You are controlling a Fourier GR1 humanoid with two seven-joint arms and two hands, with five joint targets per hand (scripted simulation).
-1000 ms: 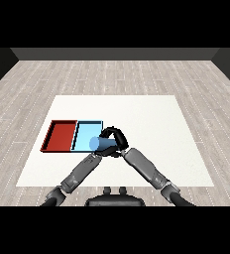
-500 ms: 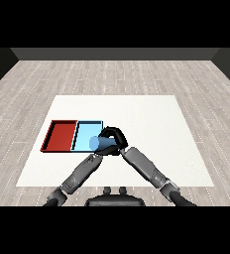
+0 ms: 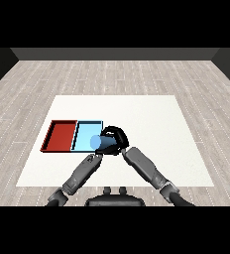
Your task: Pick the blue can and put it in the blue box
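I am seeing the right robot hand [image 3: 115, 136] curling round the blue can [image 3: 100, 143], which is lying tilted on its side over the near right corner of the blue tray [image 3: 85, 136]. The red tray [image 3: 61, 136] is sitting touching the blue one on its left, on the white counter [image 3: 151, 119]. The left robot hand [image 3: 95, 157] is reaching in just beneath the can; I cannot tell how its fingers are standing.
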